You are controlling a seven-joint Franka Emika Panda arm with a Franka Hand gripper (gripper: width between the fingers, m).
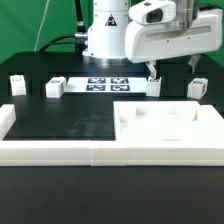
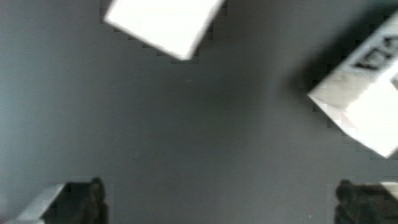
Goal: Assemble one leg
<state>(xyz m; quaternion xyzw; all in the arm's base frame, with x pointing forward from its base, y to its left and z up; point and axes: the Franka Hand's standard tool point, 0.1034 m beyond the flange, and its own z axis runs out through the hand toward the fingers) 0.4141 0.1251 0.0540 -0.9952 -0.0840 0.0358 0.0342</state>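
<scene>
Several small white legs with coded tags stand on the black table in the exterior view: two at the left (image 1: 17, 85) (image 1: 53, 87), one near the middle (image 1: 154, 84) and one at the right (image 1: 197, 89). My gripper (image 1: 173, 68) hangs open and empty above the gap between the last two, clear of both. In the wrist view the gripper (image 2: 222, 205) is wide open over bare table, with its dark fingertips (image 2: 75, 200) at the picture's edge. A tagged leg (image 2: 365, 90) and another white block (image 2: 164, 25) lie ahead of the jaws, untouched.
The large flat white panel (image 1: 165, 122) with corner recesses lies at the front on the exterior view's right. The marker board (image 1: 108, 83) lies by the robot base. A white raised border (image 1: 60, 152) runs along the front of the table.
</scene>
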